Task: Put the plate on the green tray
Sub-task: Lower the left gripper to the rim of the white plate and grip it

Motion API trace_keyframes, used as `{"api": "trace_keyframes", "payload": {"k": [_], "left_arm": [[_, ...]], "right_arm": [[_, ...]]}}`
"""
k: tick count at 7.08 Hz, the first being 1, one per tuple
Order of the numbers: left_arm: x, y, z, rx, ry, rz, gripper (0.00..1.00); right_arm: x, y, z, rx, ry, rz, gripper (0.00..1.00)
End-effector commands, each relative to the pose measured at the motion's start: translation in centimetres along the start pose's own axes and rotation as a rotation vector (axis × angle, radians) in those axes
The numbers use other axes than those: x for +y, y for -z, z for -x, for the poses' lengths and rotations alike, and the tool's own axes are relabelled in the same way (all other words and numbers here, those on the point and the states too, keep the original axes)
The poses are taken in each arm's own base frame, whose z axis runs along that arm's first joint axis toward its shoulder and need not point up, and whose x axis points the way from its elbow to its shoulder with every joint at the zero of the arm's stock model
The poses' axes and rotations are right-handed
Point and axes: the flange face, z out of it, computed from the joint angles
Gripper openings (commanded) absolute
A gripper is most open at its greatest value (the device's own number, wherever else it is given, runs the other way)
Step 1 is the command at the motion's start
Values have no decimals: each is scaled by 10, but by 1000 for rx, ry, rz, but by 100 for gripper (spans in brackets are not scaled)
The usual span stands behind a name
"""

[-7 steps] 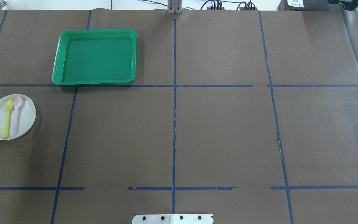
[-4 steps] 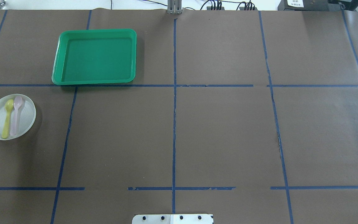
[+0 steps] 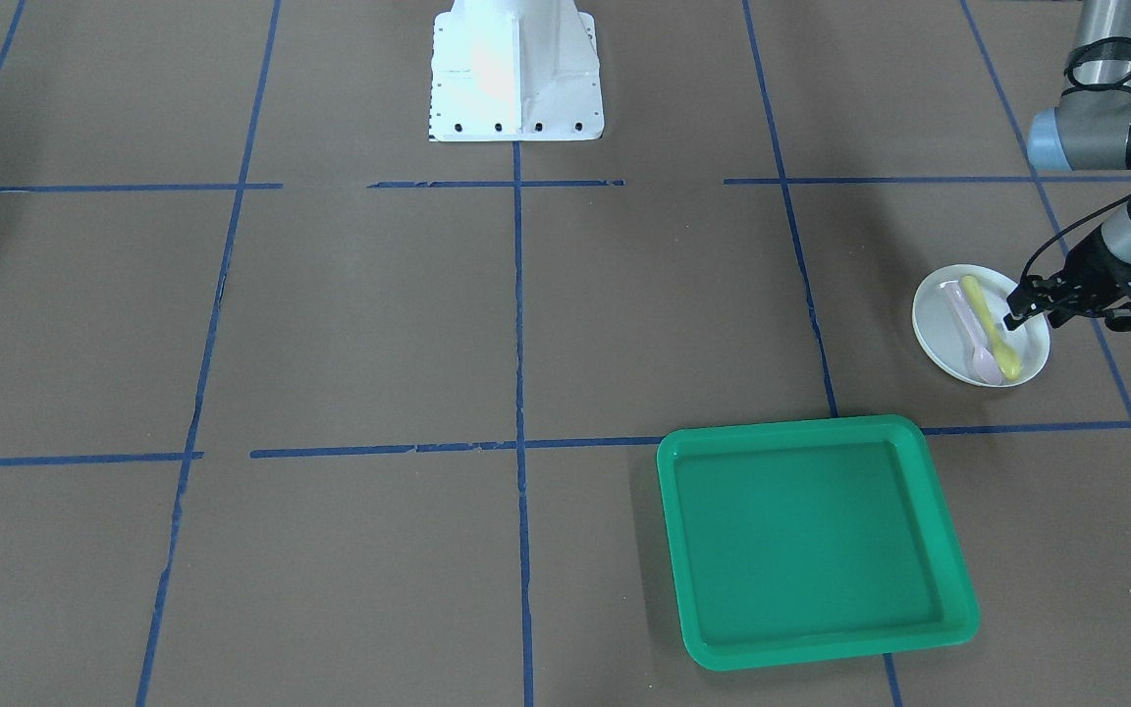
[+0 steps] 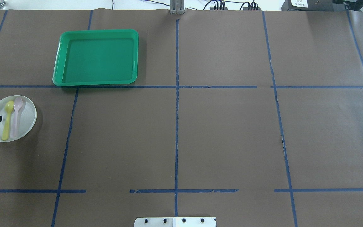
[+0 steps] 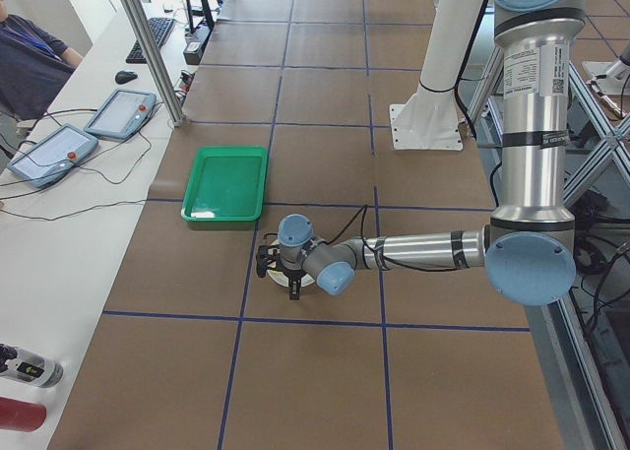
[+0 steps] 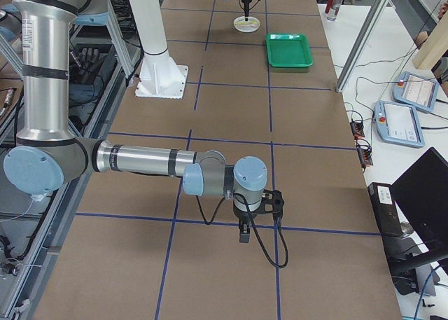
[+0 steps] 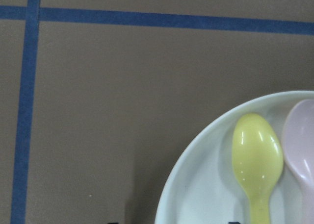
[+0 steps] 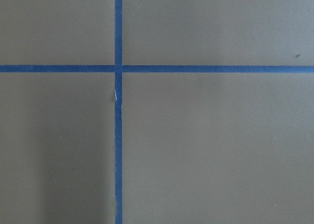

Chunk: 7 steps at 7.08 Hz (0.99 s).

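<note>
- Plate, small, round and white, flat on the brown table on the robot's left, well apart from the green tray.
- Open brown surface, crossed by blue tape lines, between plate and tray and across the middle and right of the table.
- Tray set farther from the robot than the plate, its near rim lying along a tape line, its rounded corners well inside the table's far edge.
- Inside the tray, only its own green floor on show from rim to rim.
- In the plate, a yellow spoon and a pink spoon side by side, bowls pointing away from the robot, the yellow one nearer the table's edge.
- Left gripper low at the plate's outer rim, beside the yellow spoon, jaws spread apart and holding nothing.
- From the left wrist camera, two dark tips at the bottom of the view, one outside the rim and one over the plate's inside; contact with the rim not clear.
- Right gripper pointing down over the table near a tape crossing at the robot's right end, far from plate and tray.
- Seen only from the side, so open or closed impossible to tell.
</note>
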Motion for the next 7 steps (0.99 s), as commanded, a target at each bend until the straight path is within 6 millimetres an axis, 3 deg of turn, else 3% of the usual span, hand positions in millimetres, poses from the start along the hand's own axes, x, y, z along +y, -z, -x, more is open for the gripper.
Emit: {"api": "trace_keyframes", "payload": {"k": [1,7], "left_arm": [[1,0,-1,4,-8,3,57],[5,-1,7,0,-41,12,52]], "right_arm": [[0,0,0,0,0,0,100],[0,0,0,0,0,0,100]]}}
